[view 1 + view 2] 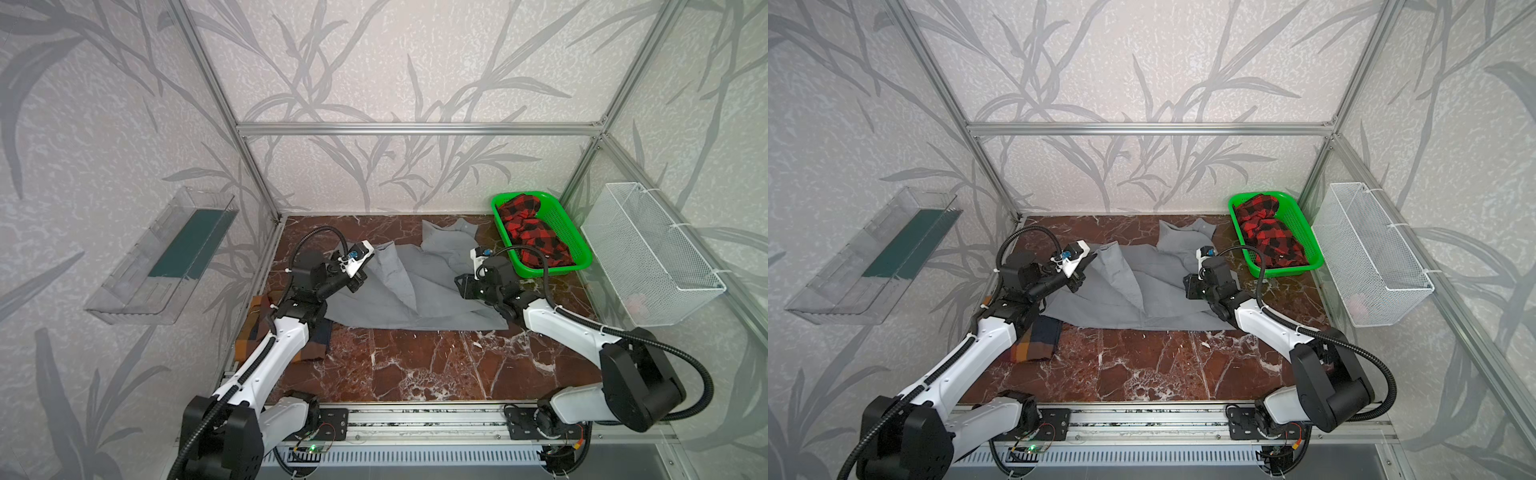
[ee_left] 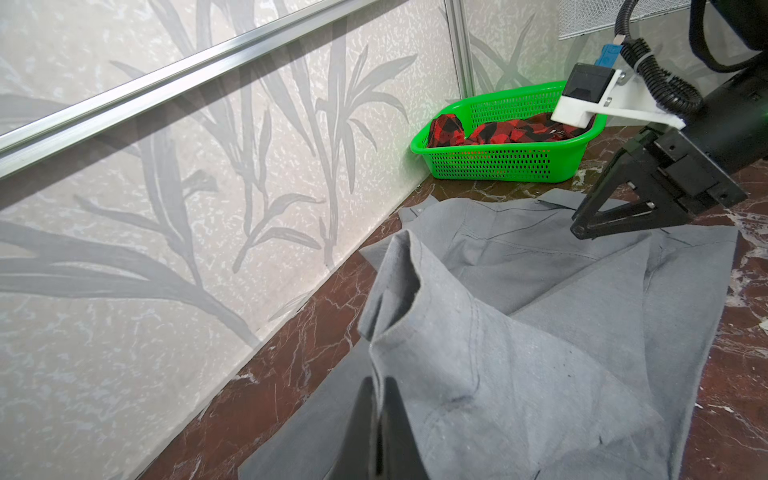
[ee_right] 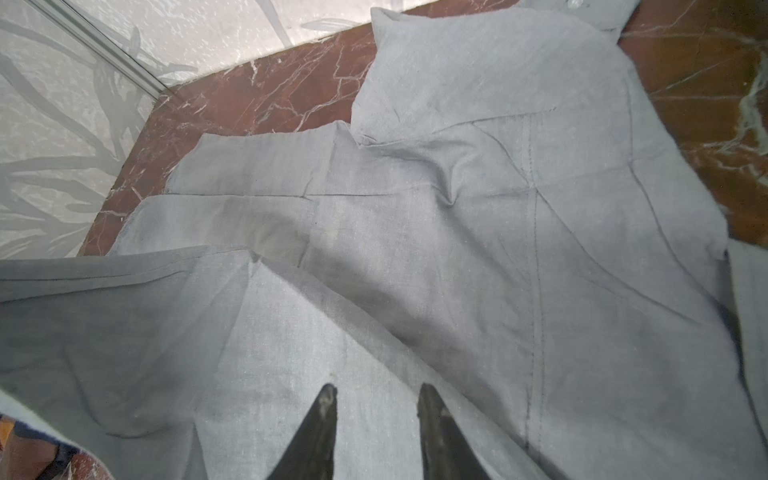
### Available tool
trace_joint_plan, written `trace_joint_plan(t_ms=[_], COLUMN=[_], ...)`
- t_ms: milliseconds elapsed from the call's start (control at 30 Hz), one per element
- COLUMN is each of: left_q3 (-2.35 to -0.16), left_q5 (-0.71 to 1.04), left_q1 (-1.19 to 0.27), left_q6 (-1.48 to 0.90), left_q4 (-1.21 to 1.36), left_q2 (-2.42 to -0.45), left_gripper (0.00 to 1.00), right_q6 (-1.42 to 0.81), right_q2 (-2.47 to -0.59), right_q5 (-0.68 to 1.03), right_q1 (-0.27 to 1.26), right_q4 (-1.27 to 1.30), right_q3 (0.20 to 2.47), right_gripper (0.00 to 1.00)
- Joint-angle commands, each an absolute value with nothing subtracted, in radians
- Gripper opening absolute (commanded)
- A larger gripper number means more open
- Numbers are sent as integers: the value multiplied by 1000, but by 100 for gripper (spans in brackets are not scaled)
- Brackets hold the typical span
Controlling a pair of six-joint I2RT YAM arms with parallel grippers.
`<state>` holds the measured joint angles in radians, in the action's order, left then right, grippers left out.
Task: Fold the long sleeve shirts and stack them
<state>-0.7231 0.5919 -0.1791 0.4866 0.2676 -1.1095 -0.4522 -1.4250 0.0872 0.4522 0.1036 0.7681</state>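
The grey long sleeve shirt (image 1: 415, 291) (image 1: 1142, 291) lies spread and rumpled across the middle of the marble table. My left gripper (image 2: 379, 380) (image 1: 359, 286) is shut on a fold at the shirt's left side and holds it raised off the table, so the cloth slopes down from it (image 2: 540, 332). My right gripper (image 3: 376, 388) (image 1: 460, 286) hovers open over the shirt's right part (image 3: 457, 228), jaws apart with only flat cloth under them. The orange, brown and navy checked shirt (image 1: 249, 332) (image 1: 1034, 345) lies folded at the front left, partly hidden under my left arm.
A green basket (image 1: 577, 249) (image 2: 498, 166) holding a red and black checked garment (image 1: 528, 232) stands at the back right. A white wire basket (image 1: 652, 257) hangs on the right wall. A clear tray (image 1: 158, 257) hangs on the left wall.
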Motion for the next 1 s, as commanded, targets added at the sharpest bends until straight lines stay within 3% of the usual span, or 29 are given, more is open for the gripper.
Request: trace_joint_plan(t_ms=[0,967], left_q3=[-707,-631], left_q5=[563,454], left_q1=[-167,-148], left_q6=[497,435], left_q4=[320,539], left_q2=[-1110,-1261], left_gripper=[0,0], right_q6=[-450,-495], right_q2=[-1445,-1682], right_q5=[96,109], right_q1=[457,608], right_q4=[117,321], right_q3=[751,725], right_gripper=[33,32])
